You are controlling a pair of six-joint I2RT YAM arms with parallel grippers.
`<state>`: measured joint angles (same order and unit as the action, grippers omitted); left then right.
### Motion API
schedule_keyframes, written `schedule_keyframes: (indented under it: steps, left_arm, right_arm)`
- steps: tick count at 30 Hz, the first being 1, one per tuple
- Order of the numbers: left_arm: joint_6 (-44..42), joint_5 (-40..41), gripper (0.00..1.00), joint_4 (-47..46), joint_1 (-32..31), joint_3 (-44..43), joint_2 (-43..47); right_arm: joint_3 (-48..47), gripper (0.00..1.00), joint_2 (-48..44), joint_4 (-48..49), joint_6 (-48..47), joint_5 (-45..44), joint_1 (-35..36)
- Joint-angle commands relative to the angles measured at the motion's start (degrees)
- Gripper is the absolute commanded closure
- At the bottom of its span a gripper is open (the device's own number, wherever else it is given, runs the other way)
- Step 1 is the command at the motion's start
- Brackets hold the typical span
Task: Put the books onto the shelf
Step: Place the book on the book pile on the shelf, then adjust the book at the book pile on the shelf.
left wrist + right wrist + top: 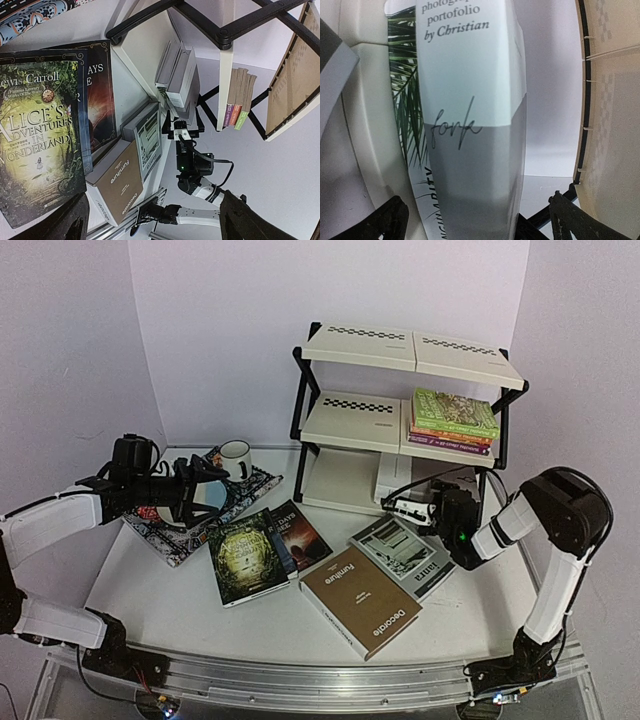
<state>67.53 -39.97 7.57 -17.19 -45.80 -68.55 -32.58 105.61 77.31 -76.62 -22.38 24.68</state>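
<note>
Your right gripper (398, 506) gapes astride the palm-leaf book (470, 100) on the shelf (350, 425), centre right; left gripper (215, 495) gapes over the placemat (160, 535), mug (236, 458) at its upper edge

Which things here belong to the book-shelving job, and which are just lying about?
Job: shelf; stacked books on its middle tier; white book lying flat on its bottom tier; green book, dark book, brown book and grey book on the table.
Lying about: mug; patterned mat.

A robotics lab: bare white backdrop walls (250, 300), arms (50, 518) bolted to aluminium rail (300, 682).
</note>
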Motion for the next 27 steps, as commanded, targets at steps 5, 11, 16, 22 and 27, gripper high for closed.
schedule_keyframes:
  steps: [5,11,16,22,27]
  left_arm:
    - [-0.6,-0.6,0.08,-0.7,0.2,-2.2,1.2]
    - [-0.5,-0.4,0.08,-0.8,0.2,-2.0,1.5]
    - [-0.3,-0.3,0.08,-0.8,0.2,-1.5,2.1]
    - [-0.2,0.0,0.08,-0.7,0.1,-1.5,2.1]
    - [0.1,0.1,0.08,-0.7,0.1,-1.4,2.4]
  right_arm:
    - [-0.1,0.02,-6.6,-0.9,4.6,-4.1,3.7]
    - [1.6,0.02,-12.8,-4.8,8.6,-6.9,8.3]
    - [3.3,0.02,-20.1,-15.1,15.4,-8.2,13.5]
    - [-4.5,0.07,-30.7,-48.8,51.8,-4.6,15.8]
    - [-4.6,0.31,-32.8,-54.2,71.7,-8.2,15.8]
